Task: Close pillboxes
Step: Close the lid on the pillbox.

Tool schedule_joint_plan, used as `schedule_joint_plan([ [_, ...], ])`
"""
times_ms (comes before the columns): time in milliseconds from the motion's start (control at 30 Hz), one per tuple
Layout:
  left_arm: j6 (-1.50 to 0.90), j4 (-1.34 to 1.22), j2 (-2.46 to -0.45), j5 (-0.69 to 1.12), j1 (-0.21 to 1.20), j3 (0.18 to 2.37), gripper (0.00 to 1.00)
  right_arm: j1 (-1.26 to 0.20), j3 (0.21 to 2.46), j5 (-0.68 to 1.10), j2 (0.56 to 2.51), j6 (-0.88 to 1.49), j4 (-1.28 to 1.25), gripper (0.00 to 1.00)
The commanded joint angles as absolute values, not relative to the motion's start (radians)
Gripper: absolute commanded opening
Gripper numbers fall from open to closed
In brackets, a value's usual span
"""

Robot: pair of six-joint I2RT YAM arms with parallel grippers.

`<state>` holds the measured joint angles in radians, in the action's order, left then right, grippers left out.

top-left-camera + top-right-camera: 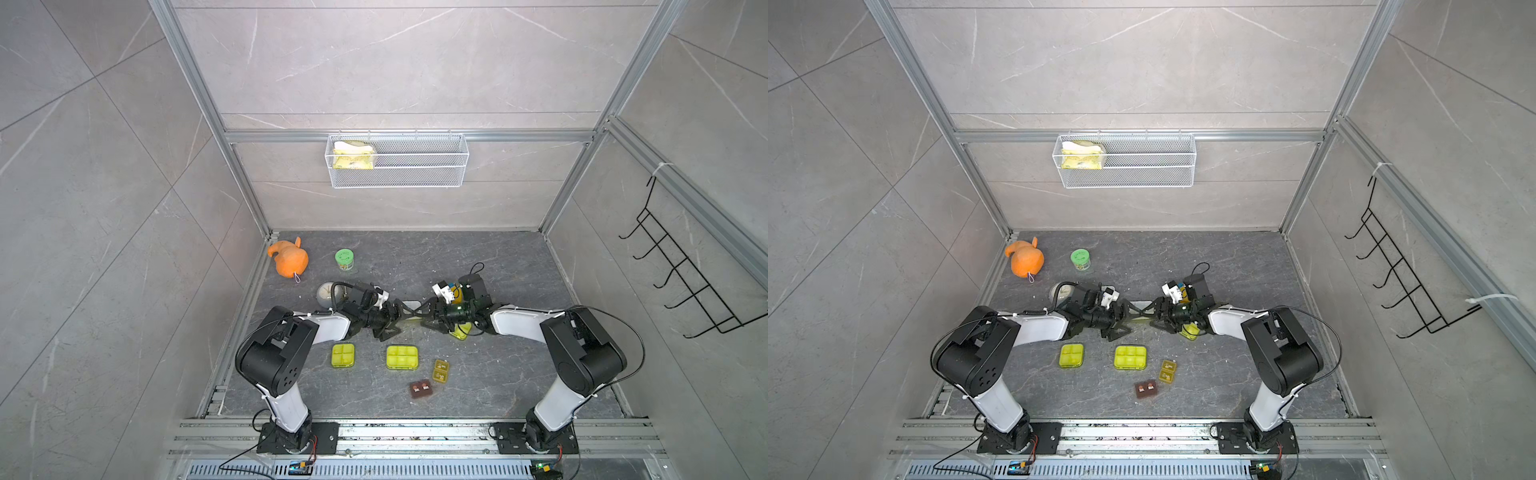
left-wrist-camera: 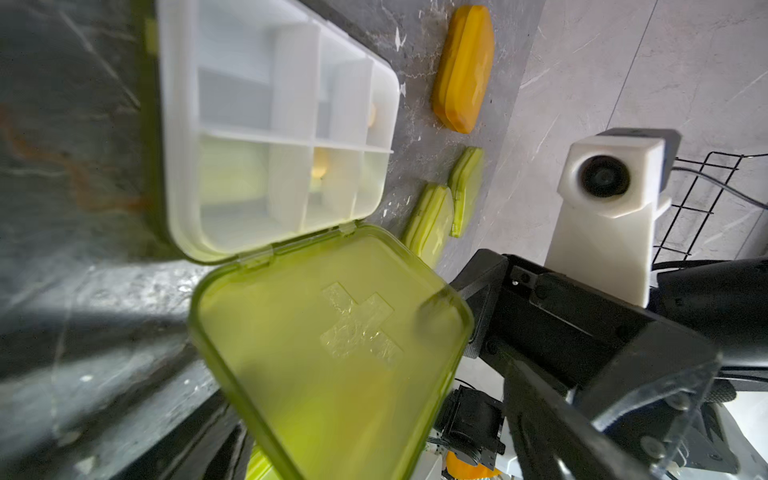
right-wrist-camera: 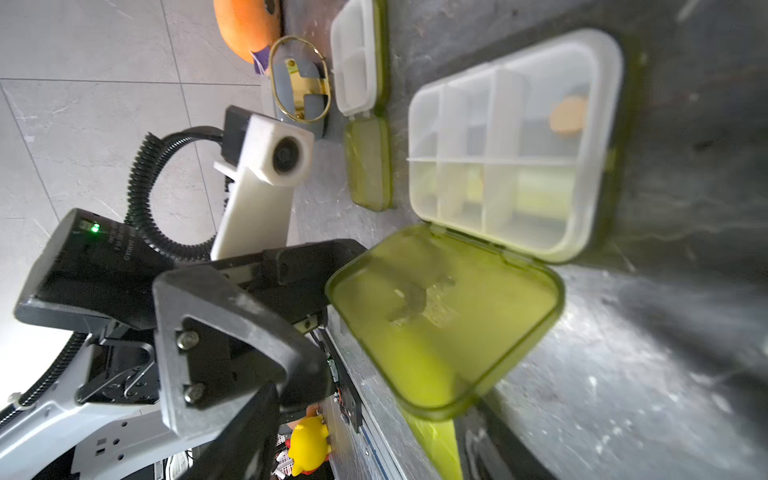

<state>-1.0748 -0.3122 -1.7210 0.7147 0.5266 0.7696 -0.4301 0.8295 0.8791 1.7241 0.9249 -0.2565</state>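
An open pillbox lies mid-table between my two grippers, its white divided tray (image 2: pixel 274 124) (image 3: pixel 511 141) flat and its yellow-green lid (image 2: pixel 332 340) (image 3: pixel 444 320) (image 1: pixel 415 318) raised. My left gripper (image 1: pixel 397 320) (image 1: pixel 1125 318) is open, one finger (image 3: pixel 311 257) at the lid's edge. Facing it, my right gripper (image 1: pixel 424 319) (image 1: pixel 1156 318) is open too, one finger (image 2: pixel 478 286) behind the lid. Shut yellow-green pillboxes (image 1: pixel 343 355) (image 1: pixel 402 357), an amber one (image 1: pixel 440 370) and a brown one (image 1: pixel 421 389) sit nearer the front. An orange pillbox (image 2: pixel 463 66) lies beyond the right arm.
Another open pillbox (image 3: pixel 357 54) lies by the grey clock (image 3: pixel 299 79) (image 1: pixel 326 293) under my left arm. Two more yellow-green boxes are under my right arm. A green-lidded jar (image 1: pixel 344 258) and orange plush (image 1: pixel 289 259) stand back left. A wire basket (image 1: pixel 397 160) hangs on the wall.
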Motion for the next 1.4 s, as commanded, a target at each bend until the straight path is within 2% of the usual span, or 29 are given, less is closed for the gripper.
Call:
schedule_joint_plan([
  [0,-1.071,-0.295,-1.656,0.738,0.514,0.806,0.93,-0.431,0.881,0.882,1.743,0.934,-0.269,0.68],
  [500,-0.989,-0.119,-1.535,0.749,0.406,0.810,0.96,-0.430,1.114,0.882,1.877,0.852,-0.121,0.68],
  [633,-0.954,-0.064,-1.553,0.754,0.400,0.853,0.95,-0.425,1.176,0.851,1.885,0.766,0.013,0.68],
  [700,-0.949,-0.056,-1.572,0.753,0.399,0.876,0.95,-0.426,1.242,0.788,1.890,0.670,0.201,0.68],
  [867,-0.891,0.032,-1.641,0.739,0.400,0.962,0.94,-0.423,1.299,0.715,1.878,0.555,0.413,0.68],
  [1167,-0.730,0.256,-1.781,0.663,0.400,1.140,0.89,-0.362,1.245,0.849,1.924,0.548,0.401,0.65],
  [1367,-0.702,0.285,-1.856,0.651,0.402,1.188,0.88,-0.345,1.232,0.913,1.983,0.542,0.364,0.64],
])
